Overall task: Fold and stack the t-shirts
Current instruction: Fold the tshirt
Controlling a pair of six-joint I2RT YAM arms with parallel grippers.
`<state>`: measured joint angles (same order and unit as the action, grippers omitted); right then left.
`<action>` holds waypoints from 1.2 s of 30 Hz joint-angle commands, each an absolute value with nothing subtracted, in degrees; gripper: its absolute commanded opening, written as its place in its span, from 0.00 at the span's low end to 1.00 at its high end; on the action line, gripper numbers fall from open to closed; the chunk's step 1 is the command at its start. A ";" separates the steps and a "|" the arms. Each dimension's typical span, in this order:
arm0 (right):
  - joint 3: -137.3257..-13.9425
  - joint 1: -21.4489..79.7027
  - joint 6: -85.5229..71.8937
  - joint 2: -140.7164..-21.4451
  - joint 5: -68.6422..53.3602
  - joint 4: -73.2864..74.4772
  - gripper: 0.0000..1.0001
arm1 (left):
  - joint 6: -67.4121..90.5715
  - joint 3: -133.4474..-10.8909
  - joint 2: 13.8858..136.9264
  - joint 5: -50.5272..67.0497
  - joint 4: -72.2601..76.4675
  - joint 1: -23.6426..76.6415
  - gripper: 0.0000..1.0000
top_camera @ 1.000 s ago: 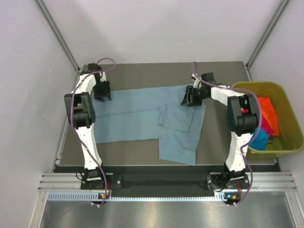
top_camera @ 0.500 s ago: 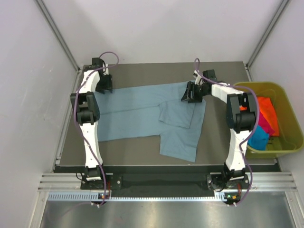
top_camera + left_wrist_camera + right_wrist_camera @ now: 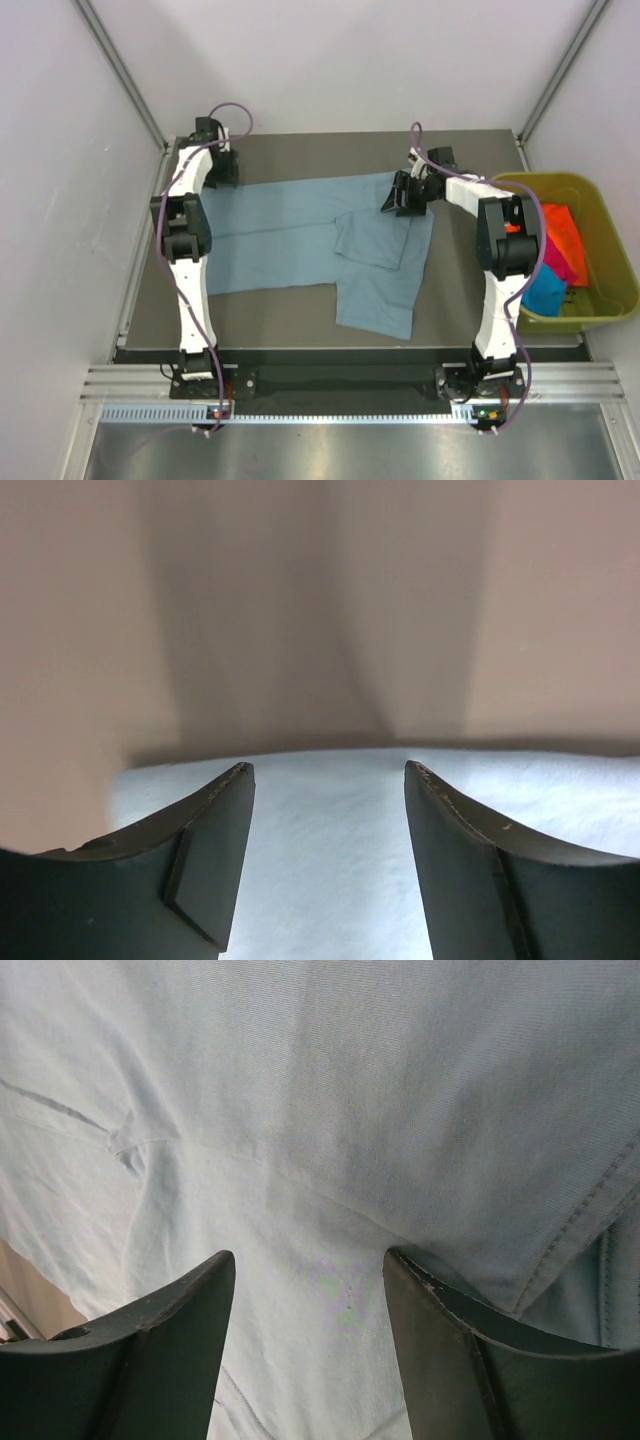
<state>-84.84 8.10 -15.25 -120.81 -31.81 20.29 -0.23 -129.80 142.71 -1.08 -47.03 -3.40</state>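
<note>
The left gripper [image 3: 328,770] stood with its jaws apart and nothing between them, poised over the far left edge of the grey-blue t-shirt [image 3: 290,235], bare table [image 3: 300,150] showing just beyond the cloth. The right gripper [image 3: 308,1260] was likewise parted and empty, hovering low over the shirt's far right part near a seam. The shirt lay spread across the table, a flap turned inward near its middle and a section reaching toward the near edge, so I judged the folding begun but far from finished. The orange tee [image 3: 562,228], magenta tee [image 3: 572,268] and turquoise tee [image 3: 548,293] lay bunched in the bin [image 3: 600,315] at right, unfolded, and no stack existed.
</note>
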 commanded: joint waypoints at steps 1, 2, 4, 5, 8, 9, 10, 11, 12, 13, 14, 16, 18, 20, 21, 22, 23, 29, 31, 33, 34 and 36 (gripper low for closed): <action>-83.67 6.15 -13.62 -120.94 -25.40 17.76 0.63 | -0.09 -128.06 133.26 -0.36 -43.42 -8.17 0.67; -83.15 6.15 -13.62 -120.76 -25.40 17.67 0.63 | -0.17 -126.49 132.37 -0.26 -44.11 -9.04 0.67; -82.71 6.15 -13.62 -120.59 -25.40 17.40 0.63 | -0.09 -124.99 131.14 2.55 -44.99 -11.24 0.67; -82.53 6.15 -13.54 -120.50 -25.31 17.40 0.63 | -0.09 -123.85 131.13 2.98 -45.52 -11.95 0.66; -82.62 6.15 -13.71 -120.41 -25.40 17.40 0.63 | 1.84 -121.22 131.13 4.48 -46.67 -13.88 0.65; -82.79 6.24 -13.71 -120.50 -25.49 17.49 0.63 | 2.02 -120.68 131.22 4.83 -46.58 -14.67 0.65; -82.88 6.24 -13.71 -120.50 -25.49 17.49 0.63 | 2.02 -120.24 131.39 4.92 -46.58 -14.85 0.65; -83.05 6.15 -13.88 -120.50 -25.49 17.49 0.63 | 1.85 -119.89 131.83 4.92 -46.67 -15.03 0.65; -83.23 6.24 -13.89 -120.59 -25.49 17.49 0.63 | 1.67 -119.88 132.18 4.92 -46.84 -15.12 0.65; -83.32 6.24 -13.89 -120.76 -25.49 17.58 0.63 | 1.67 -119.97 132.97 5.27 -47.02 -15.20 0.65; -83.41 6.24 -13.89 -120.67 -25.49 17.49 0.63 | 1.58 -120.06 133.24 6.14 -46.93 -15.21 0.64; -83.41 6.33 -13.89 -120.67 -25.49 17.58 0.63 | 1.58 -120.32 134.56 6.42 -46.93 -15.21 0.64; -83.41 6.24 -13.80 -120.76 -25.49 17.49 0.63 | 1.32 -121.02 135.96 6.77 -46.93 -15.21 0.64; -83.41 6.33 -13.62 -120.67 -25.40 17.67 0.63 | 1.32 -121.64 136.75 6.59 -46.76 -15.21 0.63; -83.32 6.42 -13.54 -120.59 -25.14 17.58 0.63 | 1.41 -121.90 137.54 6.59 -46.76 -15.21 0.63; -83.15 6.33 -13.54 -120.50 -25.14 17.67 0.63 | 1.49 -122.34 137.98 6.68 -46.76 -15.21 0.63; -83.06 6.42 -13.62 -120.59 -25.05 17.67 0.63 | 1.76 -122.60 138.34 6.94 -46.67 -15.21 0.63; -83.32 6.33 -14.15 -120.15 -23.56 18.19 0.63 | 2.28 -124.28 140.36 8.35 -45.88 -15.21 0.38; -83.76 6.33 -14.94 -120.24 -21.98 18.19 0.62 | 2.46 -125.32 140.97 8.35 -45.27 -15.03 0.22; -84.81 6.33 -15.47 -120.93 -20.84 18.37 0.61 | 2.55 -126.47 141.94 8.00 -44.65 -14.77 0.00; -85.25 6.33 -15.56 -121.29 -20.40 18.54 0.61 | 2.64 -126.91 142.29 8.00 -44.56 -14.59 0.00; -86.22 6.24 -15.56 -122.08 -19.95 18.81 0.60 | 2.64 -127.79 143.08 8.17 -43.86 -14.07 0.00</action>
<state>-84.33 8.08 -16.75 -120.38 -29.74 19.33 2.46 -125.34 140.94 8.34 -46.74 -14.39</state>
